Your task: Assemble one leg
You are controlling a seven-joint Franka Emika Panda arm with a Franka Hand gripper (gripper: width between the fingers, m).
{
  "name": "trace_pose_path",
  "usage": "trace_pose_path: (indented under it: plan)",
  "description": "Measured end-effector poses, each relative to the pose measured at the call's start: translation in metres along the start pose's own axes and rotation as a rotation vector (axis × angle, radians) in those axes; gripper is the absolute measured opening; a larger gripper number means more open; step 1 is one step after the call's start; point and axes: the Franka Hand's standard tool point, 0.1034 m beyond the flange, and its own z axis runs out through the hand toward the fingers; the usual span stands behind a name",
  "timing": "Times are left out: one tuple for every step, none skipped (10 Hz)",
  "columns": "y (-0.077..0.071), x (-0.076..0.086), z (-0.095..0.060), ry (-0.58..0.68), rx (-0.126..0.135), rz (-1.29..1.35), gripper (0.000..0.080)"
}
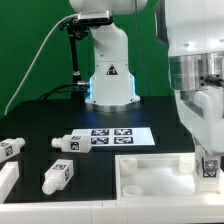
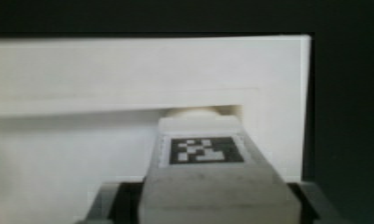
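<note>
Green cloth hangs behind the rig in the exterior view, and a black worktop (image 1: pixel 40 115) stretches below it, with the arm's white base (image 1: pixel 110 75) standing at the far side near the middle.

At the exterior view's left edge, a white leg (image 1: pixel 10 149) lies on the worktop, partly cut off by the frame, its tag sticker facing the camera. Just right of it and nearer the camera, a second leg (image 1: pixel 56 176) lies tilted, a tag on its blocky end. Farther back, another leg (image 1: pixel 68 142) lies on its side just beside the marker board (image 1: pixel 118 135), a thin flat white sheet carrying several black-and-white tags.

Near the camera, right of centre, sits the large white tabletop piece (image 1: pixel 150 180), tray-like with raised rims; in the wrist view its pale surface (image 2: pixel 95 85) fills most of the picture.

At the exterior view's right, the arm's white wrist comes down in front of the camera, and the pincer (image 1: pixel 207 165) sits low over the right end of the tabletop piece. The wrist view shows the pincer (image 2: pixel 205 205) clenched around a leg (image 2: pixel 205 150), one dark finger (image 2: pixel 116 203) on either side of its blocky body. This grasped leg shows a tag on its upper face, and its far end meets the tabletop piece at a shadowed recess; whether the stub is seated there cannot be told.
</note>
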Motion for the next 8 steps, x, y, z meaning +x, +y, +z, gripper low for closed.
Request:
trace_pose_path:
  plan:
    - [0.000, 0.000, 0.000, -0.004, 0.002, 0.039, 0.0284]
    - [0.000, 0.000, 0.000, -0.004, 0.002, 0.016, 0.0285]
    - [0.001, -0.001, 0.000, 0.001, -0.001, -0.058, 0.0285]
    - [0.001, -0.005, 0.000, 0.017, -0.004, -0.201, 0.0475]
    - [0.000, -0.009, -0.001, 0.040, -0.006, -0.416, 0.0475]
    - [0.000, -0.012, -0.002, 0.041, -0.017, -0.617, 0.0615]
    - [0.003, -0.015, -0.002, 0.030, -0.043, -0.758, 0.0639]
    - [0.002, -0.014, -0.003, 0.032, -0.038, -0.790, 0.0639]
